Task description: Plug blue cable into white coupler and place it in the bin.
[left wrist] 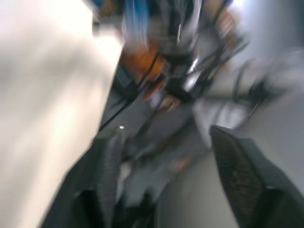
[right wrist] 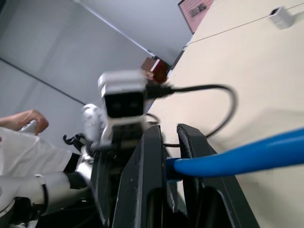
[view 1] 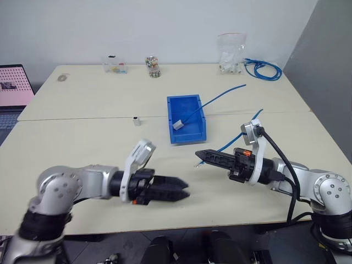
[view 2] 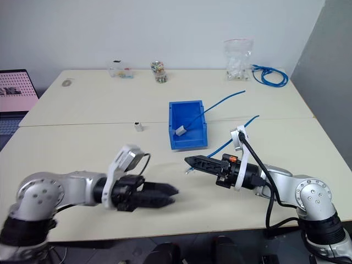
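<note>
Right hand (view 1: 199,154) clamped on blue cable (right wrist: 247,154); left hand (view 1: 184,190) fingers apart, empty, above counter (view 1: 82,143). Coupler (view 1: 178,125) inside bin (view 1: 186,135).

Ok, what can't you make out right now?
- The blue cable: its plug end is hidden between the right hand's fingers, in the right wrist view.
- White piece in the bin: too small in the head views to identify.
- Left wrist view: blurred past the open left hand's fingers.
</note>
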Robot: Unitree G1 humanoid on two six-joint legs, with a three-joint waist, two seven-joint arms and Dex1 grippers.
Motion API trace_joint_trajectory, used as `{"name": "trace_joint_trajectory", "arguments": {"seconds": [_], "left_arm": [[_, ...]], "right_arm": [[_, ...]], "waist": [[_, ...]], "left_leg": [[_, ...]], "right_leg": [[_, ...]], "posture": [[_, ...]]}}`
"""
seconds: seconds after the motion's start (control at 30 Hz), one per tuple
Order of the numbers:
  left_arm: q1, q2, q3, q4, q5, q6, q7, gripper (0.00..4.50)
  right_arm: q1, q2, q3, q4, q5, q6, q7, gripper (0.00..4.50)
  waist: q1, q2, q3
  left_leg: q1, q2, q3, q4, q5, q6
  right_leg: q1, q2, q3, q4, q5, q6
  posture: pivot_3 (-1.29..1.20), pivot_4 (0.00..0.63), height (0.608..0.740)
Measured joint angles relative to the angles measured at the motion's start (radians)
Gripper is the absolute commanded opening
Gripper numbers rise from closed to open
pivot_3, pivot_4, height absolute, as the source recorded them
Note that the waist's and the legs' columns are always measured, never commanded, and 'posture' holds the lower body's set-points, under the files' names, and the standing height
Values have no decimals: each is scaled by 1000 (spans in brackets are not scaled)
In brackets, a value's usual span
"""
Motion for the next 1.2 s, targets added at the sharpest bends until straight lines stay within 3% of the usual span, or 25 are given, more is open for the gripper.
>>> {"name": "trace_joint_trajectory", "arguments": {"seconds": [0.1, 0.17, 0.27, 0.3, 0.47, 0.57, 0.73, 1.2], "left_arm": [[72, 29, -34, -43, 243, -189, 0, 4301], [107, 10, -45, -30, 482, -353, 146, 4484], [112, -83, -36, 20, 697, -461, 384, 4484], [112, -165, -5, 47, 783, -503, 514, 4484], [80, -342, 37, 202, 980, -640, 775, 4484], [40, -411, 31, 301, 1016, -676, 814, 4484], [-180, -526, 30, 643, 1074, -819, 861, 4484], [-581, -557, 77, 1361, 1125, -1125, 750, 4484]], "right_arm": [[-34, 5, 1, 23, -61, 1, 37, 163], [-54, 13, 0, 40, -120, -2, 68, 163], [-56, 35, -7, 70, -177, -11, 85, 163], [-58, 57, -15, 89, -200, -23, 86, 163], [-78, 115, -33, 121, -265, -42, 88, 163], [-87, 137, -35, 131, -287, -44, 88, 163], [-97, 146, -62, 137, -309, -41, 81, 163], [-62, 139, -120, 78, -305, -24, 8, 163]], "waist": [[4, 1, 0], [7, 1, 0], [13, 0, 1], [14, 0, 1], [21, 0, 1], [25, -1, 1], [31, -2, 1], [23, -4, 2]], "left_leg": [[-1, 1, -1, 1, 0, 0], [-1, 1, -2, 0, 0, 0], [-2, 1, -2, 1, 0, 0], [-2, 1, -2, 1, 0, 0], [-3, 0, -1, 1, 0, 0], [-3, 0, -2, 2, 0, 0], [-4, -1, -2, 3, 0, 0], [-4, -1, 0, 3, 0, 0]], "right_leg": [[0, -1, -1, -1, 0, 0], [0, -1, -1, -1, 0, 1], [0, -2, -1, -2, 1, 2], [0, -2, -1, -2, 2, 1], [0, -3, -1, -1, 5, -1], [0, -3, -2, -1, 5, -1], [0, -2, -3, 0, 6, 0], [0, -2, -5, 0, 6, 1]], "posture": [[0, 150, 740], [0, 150, 740], [0, 150, 740], [0, 150, 740], [0, 150, 740], [0, 150, 740], [0, 150, 740], [0, 150, 740]]}}
